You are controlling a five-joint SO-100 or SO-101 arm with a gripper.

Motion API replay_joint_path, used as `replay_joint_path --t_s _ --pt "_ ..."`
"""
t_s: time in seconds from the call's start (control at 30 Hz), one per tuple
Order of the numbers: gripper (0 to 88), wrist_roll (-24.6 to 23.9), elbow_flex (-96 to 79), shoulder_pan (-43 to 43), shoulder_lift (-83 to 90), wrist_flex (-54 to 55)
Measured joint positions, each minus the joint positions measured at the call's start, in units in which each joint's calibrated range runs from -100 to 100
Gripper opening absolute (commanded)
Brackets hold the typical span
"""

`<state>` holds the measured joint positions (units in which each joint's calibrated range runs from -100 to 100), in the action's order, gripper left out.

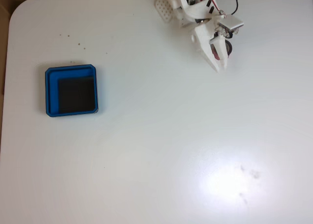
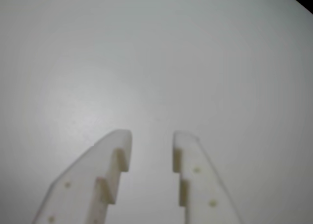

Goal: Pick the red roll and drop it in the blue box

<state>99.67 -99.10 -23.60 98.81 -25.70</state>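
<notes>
White tool (image 2: 151, 138) shut and empty over bare table (image 2: 146, 62) at the wrist; blue box (image 1: 71, 90) far left in the fixed view.

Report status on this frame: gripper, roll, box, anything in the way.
Gripper shut, nothing between fingers, over bare table. Red roll partly hidden under the arm's head. Blue box empty, far left in fixed view. Path between clear.

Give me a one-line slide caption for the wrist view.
Shut white gripper poised over the bare white table, nothing between its fingers.
</notes>
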Motion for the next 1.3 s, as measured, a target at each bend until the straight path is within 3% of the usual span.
replay_joint_path --t_s 0.9,1.3 --pt "2.2 0.00 0.00 -13.26 0.00 0.00" --pt "2.2 0.00 0.00 -13.85 0.00 -0.99"
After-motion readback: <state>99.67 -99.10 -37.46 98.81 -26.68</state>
